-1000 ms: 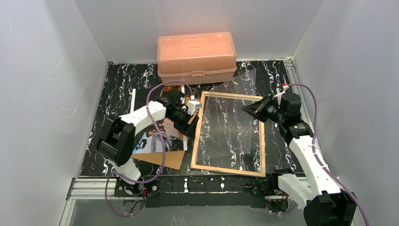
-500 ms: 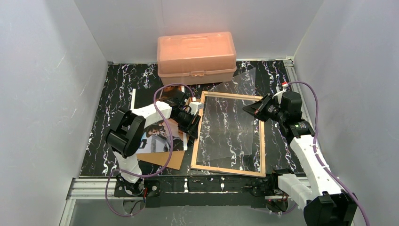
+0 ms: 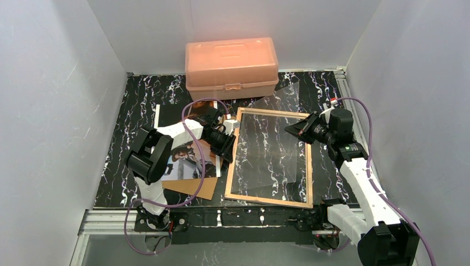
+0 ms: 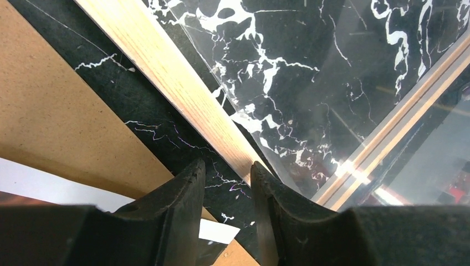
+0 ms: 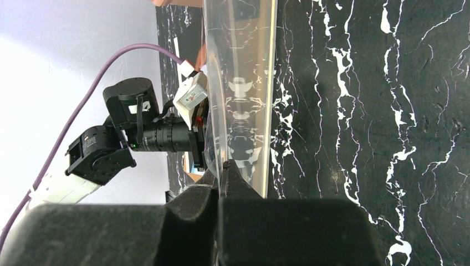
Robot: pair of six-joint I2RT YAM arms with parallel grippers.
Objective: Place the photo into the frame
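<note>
We see the frame [image 3: 266,200] lying flat, tan back up, in the middle of the table [image 3: 138,105], its long rails running from 12 to 6 o'clock. The photo [image 3: 180,166] lies face up just beside the frame at its 9 o'clock, outside it. It rests on the brown board [image 3: 197,188], whose corner sticks out toward 6 o'clock. The left arm [image 3: 166,136] crosses the photo's upper part and hides some of it.

The left gripper [image 3: 226,147] sits low over the strip of table between the photo and the frame's left rail. In the left wrist view its fingers [image 4: 183,188] stand a little apart with nothing between them, and bare black marble shows in the gap. The tan rail passes just beyond the tips. The board and a white edge of the photo lie on the other side.

The right gripper [image 3: 295,128] is at the frame's 1 o'clock corner, its fingers pressed together on the edge of a clear sheet [image 5: 244,83]. The sheet is raised at that corner and slopes down across the frame's opening. We cannot tell whether its low edge touches the rails. The orange box [image 3: 231,66] stands at the table's 12 o'clock edge, lid shut, apart from the frame.
</note>
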